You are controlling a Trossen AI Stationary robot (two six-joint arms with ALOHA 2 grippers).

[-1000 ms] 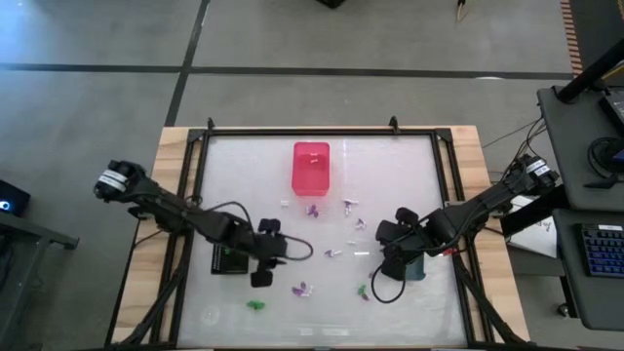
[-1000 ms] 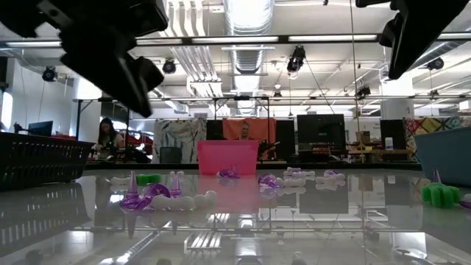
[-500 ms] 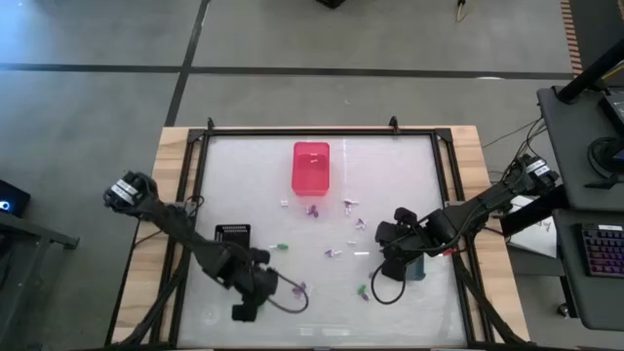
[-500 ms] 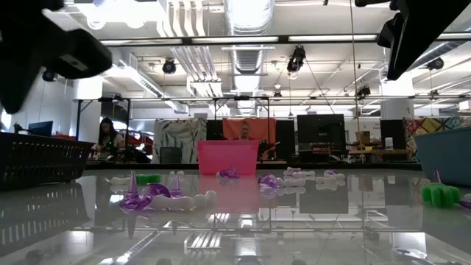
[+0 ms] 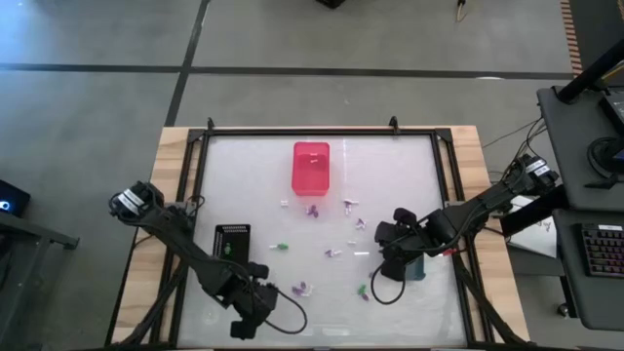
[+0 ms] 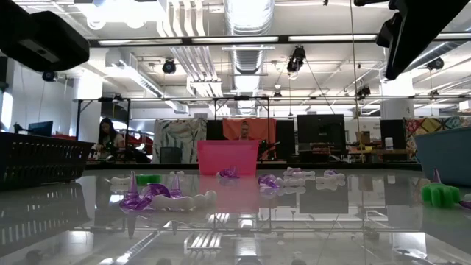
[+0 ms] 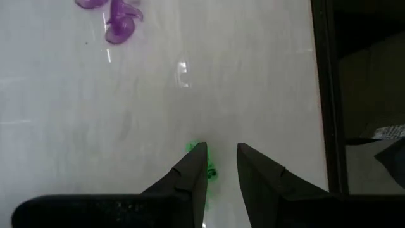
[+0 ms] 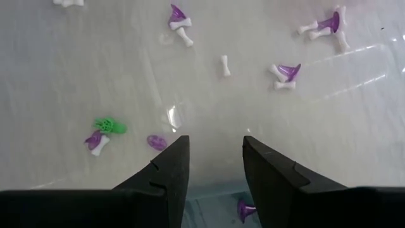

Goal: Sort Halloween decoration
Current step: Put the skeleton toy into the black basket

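Left gripper (image 7: 220, 152) swung to table's near edge; jaws narrow, empty, over tiny green plastic piece (image 7: 207, 168). Right gripper (image 8: 215, 147): unmoved, jaws part open, empty, above grey-blue bin (image 5: 415, 268). Handling est.: light, stiff, slippery on glossy top; pinch across body.

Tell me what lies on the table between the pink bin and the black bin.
Only one small white piece lies between the pink bin and the black bin; otherwise that stretch is bare in the high view.
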